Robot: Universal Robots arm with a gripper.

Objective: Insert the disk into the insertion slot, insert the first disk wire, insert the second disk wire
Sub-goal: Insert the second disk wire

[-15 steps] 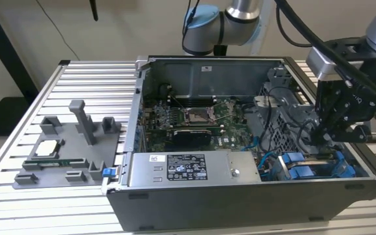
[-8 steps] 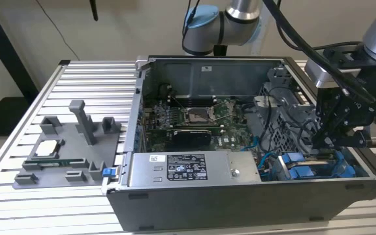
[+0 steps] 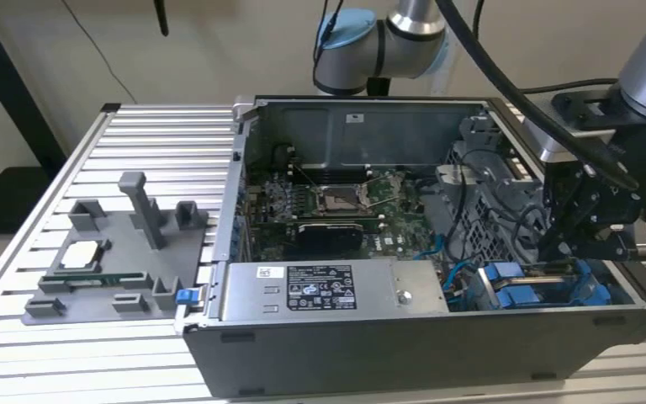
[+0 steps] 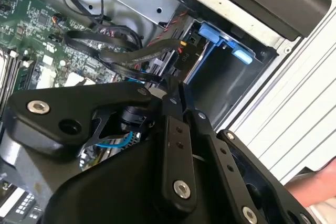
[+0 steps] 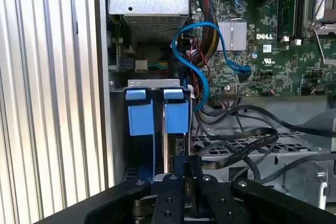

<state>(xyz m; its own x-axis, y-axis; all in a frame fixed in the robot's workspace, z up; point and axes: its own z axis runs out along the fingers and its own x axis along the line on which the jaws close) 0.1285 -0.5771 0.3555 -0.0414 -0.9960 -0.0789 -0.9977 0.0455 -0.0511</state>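
Gripper [image 3: 561, 252] of my arm is low inside the open dark grey computer case [image 3: 413, 345], at the corner on the exterior view's right, just above the drive cage. In both wrist views its black fingers [image 5: 176, 195] look pressed close together with only a thin gap, but the tips go down out of sight, so I cannot tell if they pinch something or not.

I see the flat silver hard drive in its bright blue plastic frame [image 5: 176, 116] already standing in the narrow bay of the dark perforated-metal cage [image 5: 157, 85]. A second blue frame [image 5: 140, 118] sits just beside it, and I judge the first step as done, or almost. The long axis of the disk runs straight away from the gripper, deeper into the bay, and the gripper is directly in line with it, near its closer end.

A light blue thin cable [image 5: 207, 51] makes a loop over the green motherboard [image 5: 273, 51], just beside the bay, and black flat cables [image 5: 241, 135] lie across the cage next to the fingers. I judge these wires are not plugged yet. The silver labelled power-supply box [image 3: 323, 290] is beside the cage. The ribbed metal counter [image 3: 31, 353] carries the case and a grey plastic fixture [image 3: 121, 261].
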